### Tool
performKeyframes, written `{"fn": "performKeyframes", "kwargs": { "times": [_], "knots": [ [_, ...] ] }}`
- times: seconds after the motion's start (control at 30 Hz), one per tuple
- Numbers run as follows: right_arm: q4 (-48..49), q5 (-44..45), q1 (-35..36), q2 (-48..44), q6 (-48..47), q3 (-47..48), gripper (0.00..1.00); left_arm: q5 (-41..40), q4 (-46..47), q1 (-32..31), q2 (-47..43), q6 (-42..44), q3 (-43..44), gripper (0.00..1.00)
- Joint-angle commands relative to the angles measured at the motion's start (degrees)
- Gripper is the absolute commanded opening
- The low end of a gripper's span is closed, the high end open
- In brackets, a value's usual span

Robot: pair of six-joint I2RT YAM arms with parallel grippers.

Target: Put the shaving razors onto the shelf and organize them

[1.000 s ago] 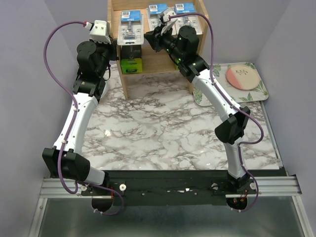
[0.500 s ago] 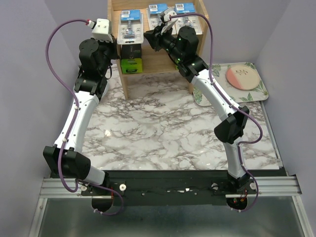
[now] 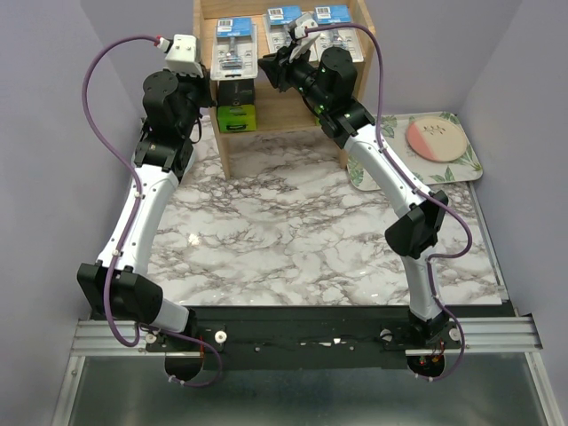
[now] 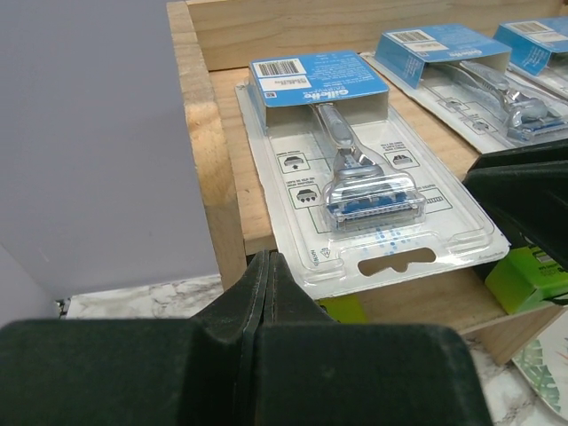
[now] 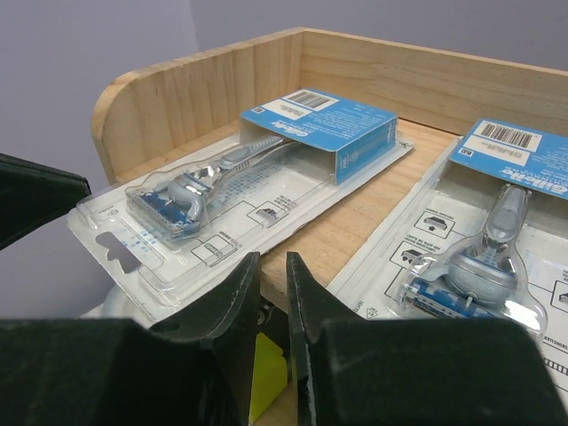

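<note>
My arms reach up to the shelf [image 4: 200,133], where the blister packs [image 4: 355,177] read Gillette. My left fingers [image 4: 240,302] are closed and my right fingers [image 5: 226,293] barely apart, both empty.

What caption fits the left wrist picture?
A razor pack lies flat on the wooden shelf, just beyond the shut left hand.

blister packs [image 3: 234,49] crowd shelf [image 3: 282,108] top, black boxes [image 3: 233,93] block lower left, marble tabletop [image 3: 293,231] open
</note>
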Motion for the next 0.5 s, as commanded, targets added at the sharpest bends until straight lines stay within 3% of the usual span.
{"fn": "performKeyframes", "kwargs": {
  "times": [0.0,0.47],
  "knots": [
    [0.1,0.3,1.0,1.0,0.1,1.5,0.28,2.3,0.8,-2.0,-2.2,-1.1,-1.5,0.0],
    [-6.8,-1.5,1.0,-6.4,1.7,-6.7,0.35,2.1,0.2,-1.3,-9.9,-0.5,-6.6,0.01]
  ]
}}
